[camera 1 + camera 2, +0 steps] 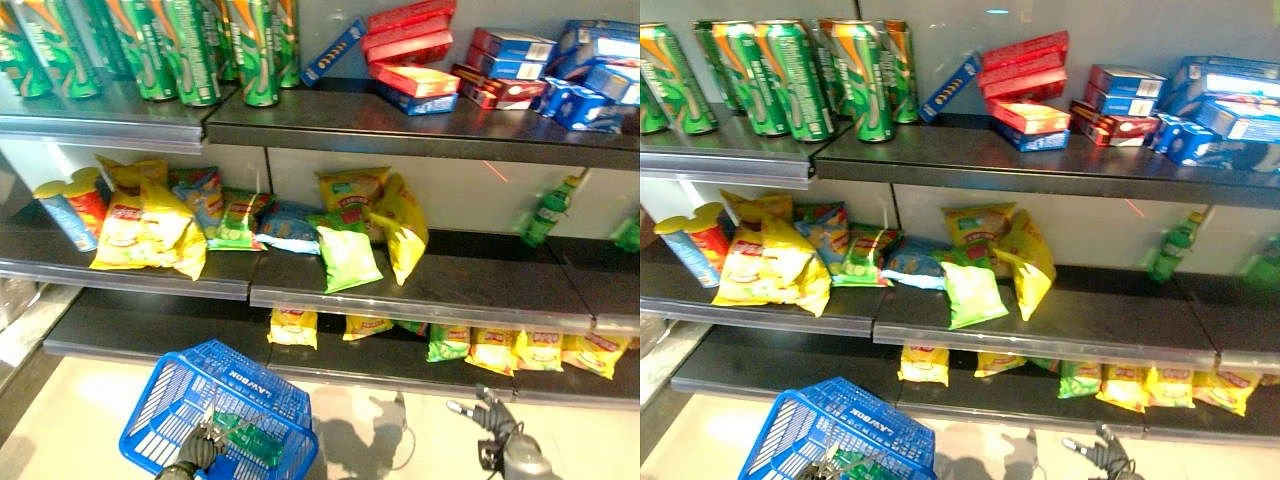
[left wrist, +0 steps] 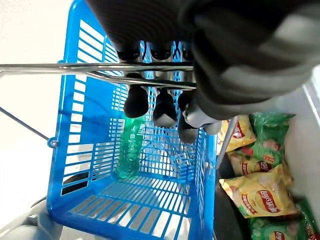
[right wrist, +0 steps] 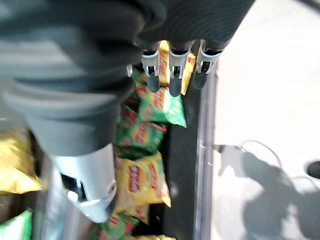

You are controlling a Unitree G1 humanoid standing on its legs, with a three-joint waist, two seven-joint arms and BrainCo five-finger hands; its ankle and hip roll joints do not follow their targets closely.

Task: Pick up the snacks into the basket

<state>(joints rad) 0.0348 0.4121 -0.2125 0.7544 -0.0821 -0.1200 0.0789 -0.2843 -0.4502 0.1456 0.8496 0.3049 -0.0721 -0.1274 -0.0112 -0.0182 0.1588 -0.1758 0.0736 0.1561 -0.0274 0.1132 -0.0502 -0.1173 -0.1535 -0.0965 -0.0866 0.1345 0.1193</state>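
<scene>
Left hand (image 2: 165,107) fingers curl round the blue basket (image 1: 170,400) wire handle (image 2: 75,67), carrying it below the shelves. Right hand (image 1: 492,412) fingers spread, empty, poised toward bottom-shelf snack bags (image 1: 540,350).

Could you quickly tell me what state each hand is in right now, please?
Left hand: shut on the metal handle of the blue basket.
Right hand: open, fingers straight, holding nothing, near the bottom shelf's snack bags.
</scene>
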